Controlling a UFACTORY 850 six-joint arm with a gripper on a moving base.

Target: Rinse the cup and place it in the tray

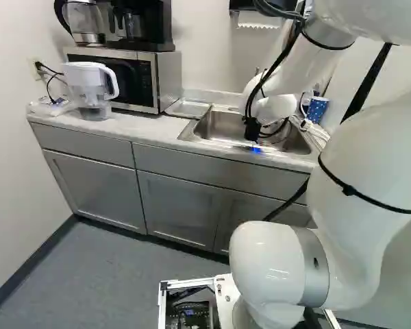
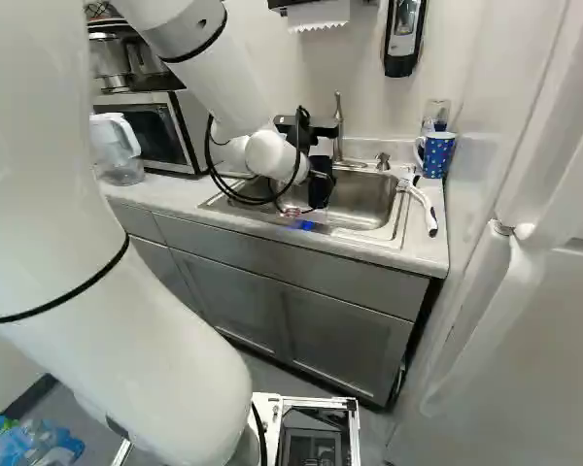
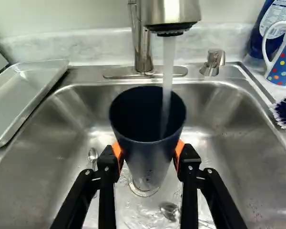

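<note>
From here I see my glossy white, rounded arm (image 1: 370, 137) with a silver-grey joint band (image 1: 314, 267), thin black straps (image 1: 348, 190) and black cables (image 1: 285, 56); my black two-fingered gripper (image 2: 320, 186) has bright orange pads (image 3: 179, 150) and small silvery screws (image 3: 209, 171).

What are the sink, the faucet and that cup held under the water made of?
The sink looks like brushed stainless steel: grey, with soft, smeared reflections. The faucet also seems metal, with a smooth sheen. The cup is dark blue inside and greyer outside, faintly shiny; plastic or coated metal, I can't tell which.

Base views look ahead, share sink (image 3: 248, 148); wrist view close above.
</note>
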